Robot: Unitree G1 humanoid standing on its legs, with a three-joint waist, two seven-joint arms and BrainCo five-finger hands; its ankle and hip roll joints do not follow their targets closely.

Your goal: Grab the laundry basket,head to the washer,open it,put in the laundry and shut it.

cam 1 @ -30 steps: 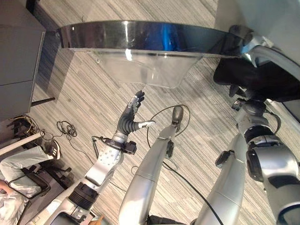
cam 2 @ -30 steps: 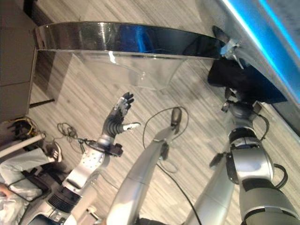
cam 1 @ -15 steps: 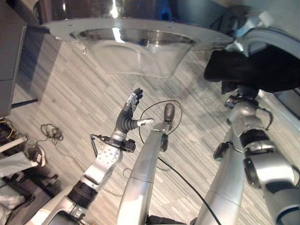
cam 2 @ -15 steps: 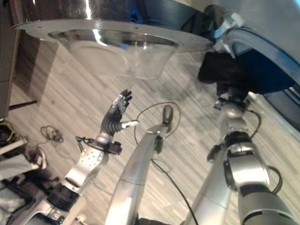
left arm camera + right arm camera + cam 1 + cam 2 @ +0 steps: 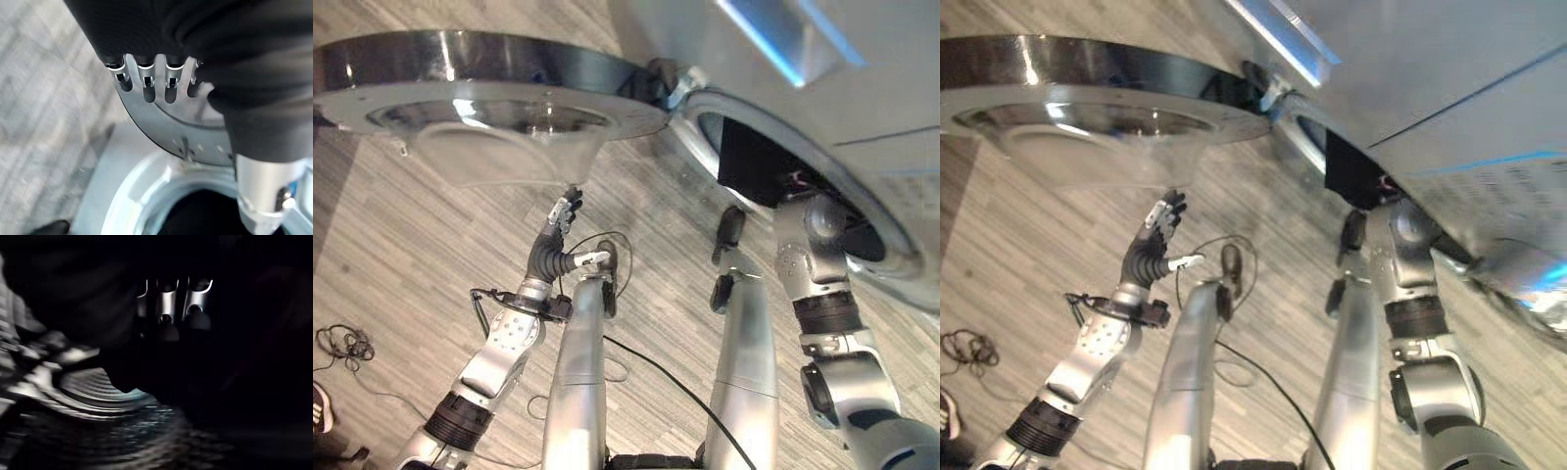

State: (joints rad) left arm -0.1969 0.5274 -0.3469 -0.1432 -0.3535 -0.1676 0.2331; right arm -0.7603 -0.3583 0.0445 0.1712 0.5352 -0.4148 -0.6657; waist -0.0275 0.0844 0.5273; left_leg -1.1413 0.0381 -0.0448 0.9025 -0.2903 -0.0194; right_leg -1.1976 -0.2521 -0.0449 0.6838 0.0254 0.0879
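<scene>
The washer [image 5: 862, 88] fills the upper right, and its round opening [image 5: 754, 166] is dark inside. Its chrome-rimmed door [image 5: 489, 73] with a clear bowl [image 5: 499, 147] stands swung open over the floor. My right arm [image 5: 808, 235] reaches into the opening. The right hand [image 5: 168, 308] is deep in the dark drum, near its ribbed wall [image 5: 98, 387]. Anything it may hold is lost in the dark. My left hand [image 5: 558, 250] is raised and open just below the door's bowl, holding nothing. Its wrist view shows the left hand [image 5: 146, 78] in front of the door's rim [image 5: 161, 122].
Striped wood floor [image 5: 401, 255] lies under the open door. Loose cables [image 5: 342, 343] lie on the floor at the lower left. The door overhangs the space in front of my left arm.
The camera has swung right toward the washer, so the whole scene has shifted. The black cloth that hung at the opening now blends into the dark drum. My left hand stays raised and open.
</scene>
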